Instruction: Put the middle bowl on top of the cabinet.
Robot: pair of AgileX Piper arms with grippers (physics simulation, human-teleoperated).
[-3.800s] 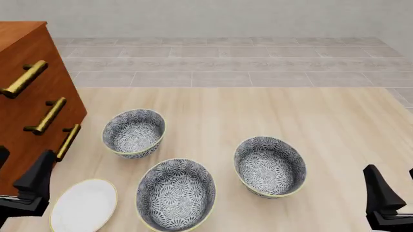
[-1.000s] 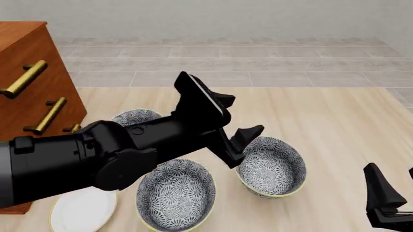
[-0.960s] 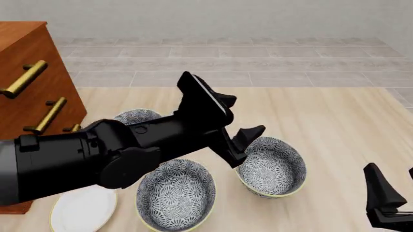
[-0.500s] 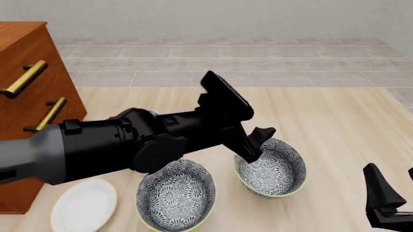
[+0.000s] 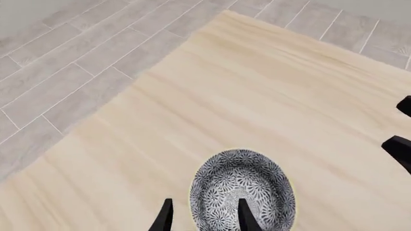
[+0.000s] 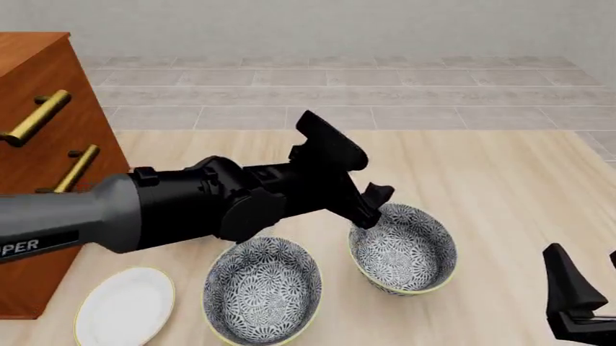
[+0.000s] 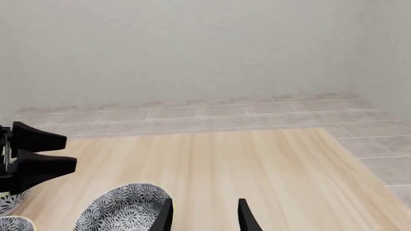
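Three alike floral bowls stand on the table. Counted from near to far, the middle bowl (image 6: 405, 249) (image 5: 247, 190) (image 7: 122, 211) is the one on the right. My left gripper (image 6: 373, 207) (image 5: 204, 219) is open, just above this bowl's left rim. In the left wrist view one finger is outside the rim and one is over the inside. The nearest bowl (image 6: 262, 288) sits under the left arm, which hides the far-left bowl. The cabinet (image 6: 43, 180) stands at the far left. My right gripper (image 6: 581, 268) (image 7: 204, 219) is open and empty at the near right.
A flat white plate (image 6: 125, 306) lies at the near left, in front of the cabinet. The left arm (image 6: 173, 216) stretches across the table from the left. Grey tiled floor (image 6: 337, 94) lies beyond the table's far edge.
The left arm came in from the left and reached across. Over the last half second its gripper drew back a little to the middle bowl's left rim. The right arm has not moved.
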